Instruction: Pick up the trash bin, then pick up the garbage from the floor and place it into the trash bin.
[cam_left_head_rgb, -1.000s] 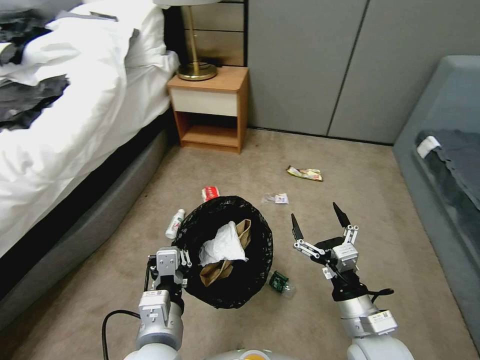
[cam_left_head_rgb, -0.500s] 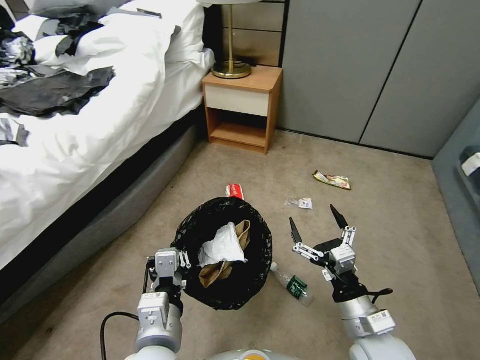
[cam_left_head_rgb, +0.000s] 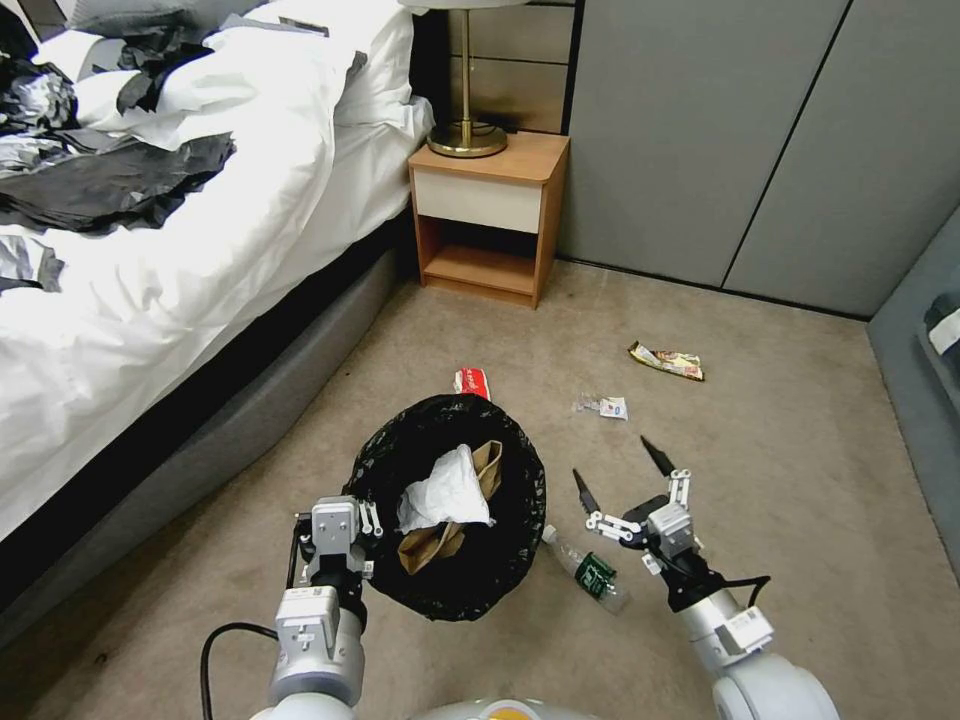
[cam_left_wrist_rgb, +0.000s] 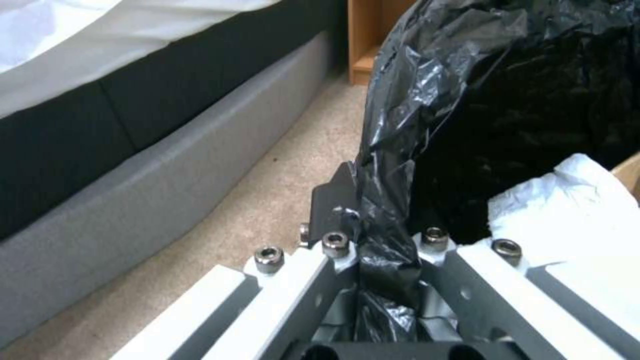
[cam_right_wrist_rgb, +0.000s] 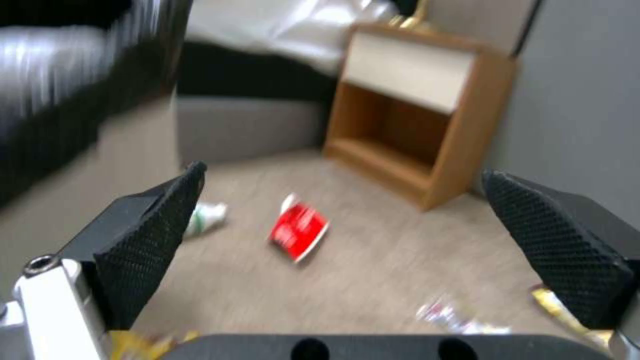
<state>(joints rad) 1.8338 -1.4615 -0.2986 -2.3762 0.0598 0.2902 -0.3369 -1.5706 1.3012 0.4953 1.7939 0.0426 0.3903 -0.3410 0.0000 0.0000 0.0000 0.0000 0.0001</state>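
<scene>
Your left gripper (cam_left_head_rgb: 352, 532) sits at the lower left of the head view, clamped onto the black-bag rim of the trash bin (cam_left_head_rgb: 447, 505); the left wrist view shows the crinkled liner (cam_left_wrist_rgb: 387, 210) pinched tight between its fingers (cam_left_wrist_rgb: 331, 200). The bin fills the lower centre of the head view, held beside the bed (cam_left_head_rgb: 150, 250), and inside it you can see a crumpled white tissue (cam_left_head_rgb: 443, 492) lying on a brown paper bag (cam_left_head_rgb: 440, 535).

Your right gripper (cam_left_head_rgb: 625, 478) is at the lower right of centre, its jaws spread wide with nothing between them. Just below it and to the right of the bin, a clear green-labelled bottle (cam_left_head_rgb: 586, 570) lies on the carpet (cam_left_head_rgb: 780, 480). More garbage is scattered higher in the frame: a red wrapper (cam_left_head_rgb: 471, 381) just above the bin, a small clear wrapper (cam_left_head_rgb: 602, 406) right of centre, and a yellow wrapper (cam_left_head_rgb: 666, 361) farther up and right. A wooden nightstand (cam_left_head_rgb: 490, 215) stands at the upper centre against the grey wall. The right wrist view also catches a small white bottle (cam_right_wrist_rgb: 205, 216) near the red wrapper.
</scene>
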